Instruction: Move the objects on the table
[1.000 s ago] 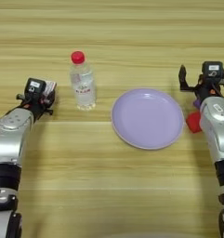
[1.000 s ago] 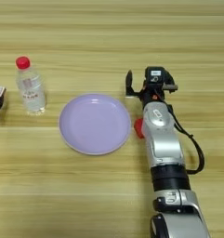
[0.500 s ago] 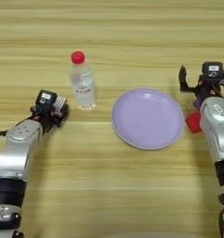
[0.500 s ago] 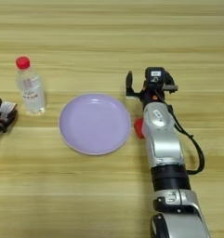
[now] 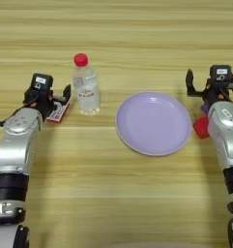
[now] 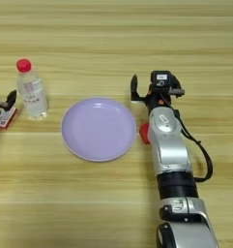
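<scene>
Objects lie mid-table: a clear bottle with red cap stands upright left of a lilac plate. Just beside the bottle, the left gripper is spread over a small white-and-red block. Toward the right edge, the right gripper is released, with a red cube beside its arm.

My right arm covers most of the red cube, so I see only a sliver beside the plate. A purple scrap by that wrist is too hidden to name. The left gripper is cut off in the right eye view, its fingers over a small white and red thing I cannot identify.
</scene>
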